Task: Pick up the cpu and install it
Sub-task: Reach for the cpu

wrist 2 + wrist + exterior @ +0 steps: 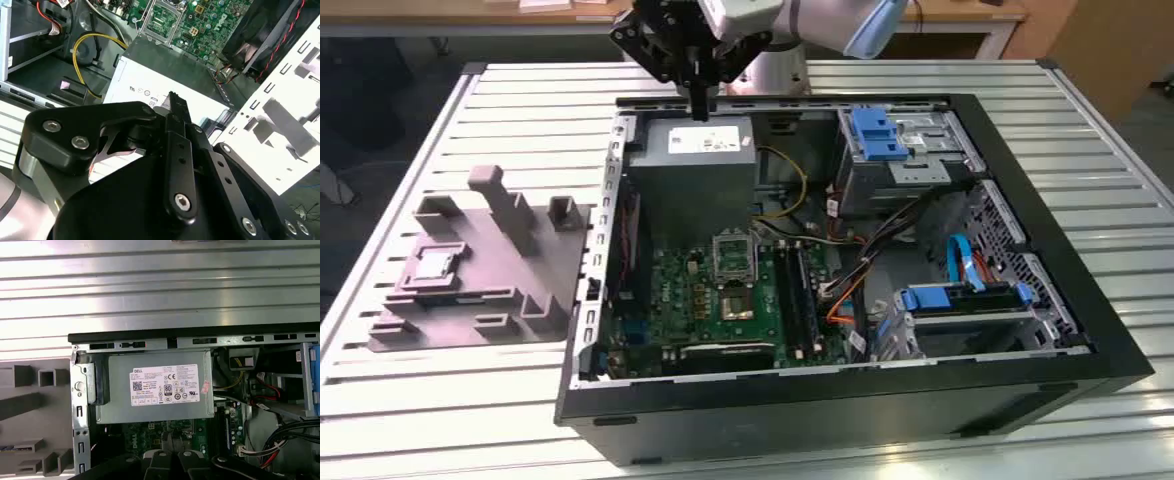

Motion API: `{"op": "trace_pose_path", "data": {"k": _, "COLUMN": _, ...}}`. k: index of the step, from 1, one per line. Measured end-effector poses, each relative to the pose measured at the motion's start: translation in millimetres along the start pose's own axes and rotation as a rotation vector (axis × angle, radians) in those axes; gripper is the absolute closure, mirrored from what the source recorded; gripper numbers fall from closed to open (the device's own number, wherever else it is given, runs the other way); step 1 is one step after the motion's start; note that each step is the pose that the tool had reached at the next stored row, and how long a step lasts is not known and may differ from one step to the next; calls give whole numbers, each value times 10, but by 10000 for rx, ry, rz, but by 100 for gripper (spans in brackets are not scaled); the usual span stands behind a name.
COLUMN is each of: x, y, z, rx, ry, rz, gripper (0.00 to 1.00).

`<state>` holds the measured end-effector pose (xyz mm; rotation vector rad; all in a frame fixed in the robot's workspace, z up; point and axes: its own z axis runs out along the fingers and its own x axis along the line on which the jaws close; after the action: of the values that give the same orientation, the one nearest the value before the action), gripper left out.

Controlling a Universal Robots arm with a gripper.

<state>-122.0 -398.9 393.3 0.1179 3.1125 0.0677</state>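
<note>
The cpu (434,264), a small pale square chip, lies flat in a recess of the grey moulded holder (500,290) at the exterior view's left, beside the open computer case. The dark metal-framed socket (734,252) sits on the green board (700,300) inside the case; the second wrist view shows the socket (161,20) too. My gripper (703,104) hangs over the case's back edge, above the grey power supply (700,170), far from the cpu. Its black fingers (176,107) are shut together with nothing between them.
The black case (854,400) holds drive cages with blue latches (877,135), loose cables (854,250) and a yellow wire (95,42). The holder's upright posts (507,205) stand near the cpu. Everything rests on a slatted metal table (440,400).
</note>
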Motion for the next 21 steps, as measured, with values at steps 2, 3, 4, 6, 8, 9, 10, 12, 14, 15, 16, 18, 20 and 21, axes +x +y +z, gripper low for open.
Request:
{"op": "trace_pose_path", "data": {"k": 2, "x": 0, "y": 0, "z": 0, "rx": 0, "ry": 0, "rz": 0, "gripper": 89}}
{"op": "trace_pose_path", "data": {"k": 3, "x": 6, "y": 0, "z": 0, "rx": 0, "ry": 0, "rz": 0, "gripper": 89}}
{"op": "trace_pose_path", "data": {"k": 4, "x": 7, "y": 0, "z": 0, "rx": 1, "ry": 0, "rz": 0, "gripper": 89}}
{"op": "trace_pose_path", "data": {"k": 6, "x": 11, "y": -1, "z": 0, "rx": 0, "ry": 0, "rz": 1, "gripper": 89}}
{"op": "trace_pose_path", "data": {"k": 8, "x": 21, "y": -2, "z": 0, "rx": 0, "ry": 0, "rz": 1, "gripper": 89}}
{"op": "trace_pose_path", "data": {"k": 9, "x": 26, "y": -2, "z": 0, "rx": 0, "ry": 0, "rz": 1, "gripper": 89}}
{"op": "trace_pose_path", "data": {"k": 10, "x": 30, "y": -2, "z": 0, "rx": 1, "ry": 0, "rz": 1, "gripper": 89}}
{"op": "trace_pose_path", "data": {"k": 12, "x": 36, "y": -3, "z": 0, "rx": 0, "ry": 0, "rz": 0, "gripper": 89}}
{"op": "trace_pose_path", "data": {"k": 14, "x": 40, "y": -3, "z": 0, "rx": 1, "ry": 0, "rz": 0, "gripper": 89}}
{"op": "trace_pose_path", "data": {"k": 15, "x": 42, "y": -3, "z": 0, "rx": 0, "ry": 0, "rz": 0, "gripper": 89}}
{"op": "trace_pose_path", "data": {"k": 16, "x": 44, "y": -3, "z": 0, "rx": 0, "ry": 0, "rz": 0, "gripper": 89}}
{"op": "trace_pose_path", "data": {"k": 18, "x": 59, "y": -5, "z": 2, "rx": 2, "ry": 1, "rz": 0, "gripper": 89}}
{"op": "trace_pose_path", "data": {"k": 20, "x": 71, "y": -6, "z": 12, "rx": 1, "ry": 1, "rz": 1, "gripper": 89}}
{"op": "trace_pose_path", "data": {"k": 21, "x": 72, "y": -6, "z": 12, "rx": 1, "ry": 1, "rz": 0, "gripper": 89}}
